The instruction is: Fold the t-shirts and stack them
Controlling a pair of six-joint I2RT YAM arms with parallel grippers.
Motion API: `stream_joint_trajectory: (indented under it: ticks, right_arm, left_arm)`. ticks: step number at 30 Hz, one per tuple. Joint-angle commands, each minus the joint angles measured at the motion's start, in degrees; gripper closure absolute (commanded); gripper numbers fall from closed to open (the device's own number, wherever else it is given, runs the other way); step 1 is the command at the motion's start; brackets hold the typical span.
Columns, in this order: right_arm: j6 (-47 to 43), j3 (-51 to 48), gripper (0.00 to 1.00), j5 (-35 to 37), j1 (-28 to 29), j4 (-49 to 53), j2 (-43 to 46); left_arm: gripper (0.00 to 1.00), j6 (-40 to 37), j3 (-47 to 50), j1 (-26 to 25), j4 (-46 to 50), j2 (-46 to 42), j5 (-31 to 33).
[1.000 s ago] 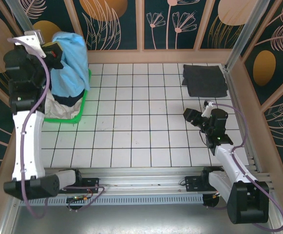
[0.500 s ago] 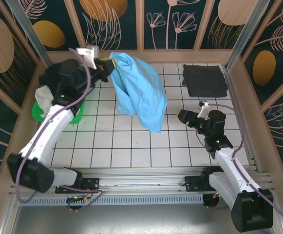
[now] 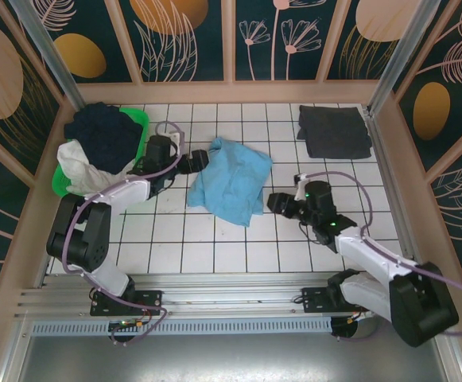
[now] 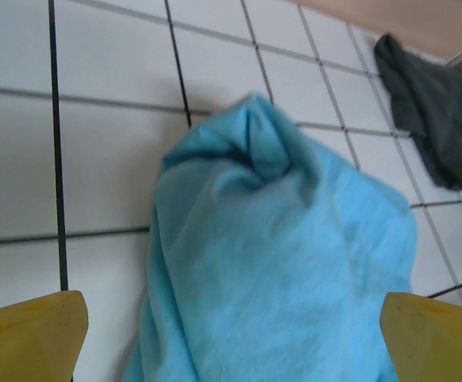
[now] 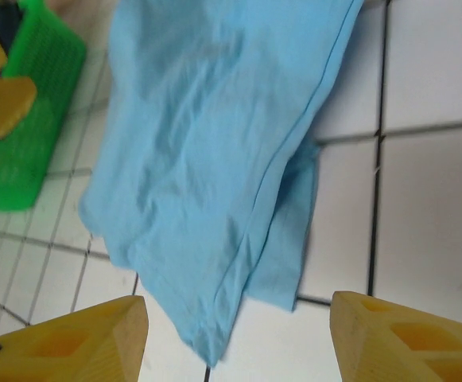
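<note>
**Blue tee crumpled at mid-table, both grippers spread beside it**

The blue tee (image 3: 229, 181) lies in a loose, rumpled heap on the tiled table (image 3: 215, 239), a little left of centre and towards the back. Its print is not visible; only plain light blue cloth with folds and a hem line shows. In the left wrist view the tee (image 4: 278, 270) rises to a bunched peak at its far end, and in the right wrist view (image 5: 207, 159) a doubled edge runs down to a corner resting on the tiles.

The left gripper (image 3: 194, 161) sits low at the tee's left edge, pointing at it. Its jaws are spread wide (image 4: 231, 326), with the cloth lying between the yellow fingers (image 4: 32, 334) and nothing pinched. The right gripper (image 3: 277, 203) is just off the tee's right edge, facing it. Its jaws are also apart (image 5: 238, 318) and grip nothing; the tee's corner lies ahead of them.

The grey tee (image 3: 334, 131) lies flat and folded at the back right corner, well apart from the blue one, and also shows in the left wrist view (image 4: 441, 111).

The green basket (image 3: 141, 119) stands at the back left, holding a dark cloth (image 3: 103, 135) and a white cloth (image 3: 75, 163) that hangs over its near rim.
</note>
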State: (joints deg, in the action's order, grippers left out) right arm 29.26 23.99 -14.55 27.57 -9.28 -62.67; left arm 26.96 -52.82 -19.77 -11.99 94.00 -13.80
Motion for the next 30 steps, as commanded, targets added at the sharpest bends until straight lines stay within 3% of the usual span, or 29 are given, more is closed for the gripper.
stream_joint_trajectory:
  ticks: [1, 6, 11, 17, 21, 27, 30]
  right_arm:
    - [-0.1, 2.4, 0.38, 5.0, 6.6, -3.3, -6.3]
    - [-1.9, 8.0, 0.4, 10.3, 15.7, -2.1, -17.3]
    - [-1.0, 9.7, 0.4, 13.2, 19.5, -3.6, -23.8]
    - [-2.1, 14.8, 0.47, 19.6, 21.6, 0.6, -31.2]
    - [-2.6, 18.2, 0.66, 23.4, 22.4, 4.8, -34.6]
    - [-3.7, 20.1, 0.99, 32.3, 21.8, 11.9, -30.5]
    - [-5.6, 20.9, 1.0, 33.8, 20.1, 14.7, -23.1]
  left_arm:
    - [0.09, -1.5, 4.2, -3.0, -1.0, -0.5, 3.4]
    - [0.29, 1.3, 9.8, -4.0, -4.8, 1.1, 2.5]
    - [0.29, 1.5, 12.9, -4.0, -5.7, 2.9, 3.9]
    - [0.37, 1.9, 15.7, -3.9, -7.6, 1.7, 4.8]
    - [0.43, 1.4, 16.0, -4.0, -5.9, 0.5, 6.1]
    - [0.4, 0.3, 17.0, -4.0, -4.1, -5.8, 6.8]
    - [0.37, -1.7, 17.2, -4.0, -3.0, -10.4, 6.8]
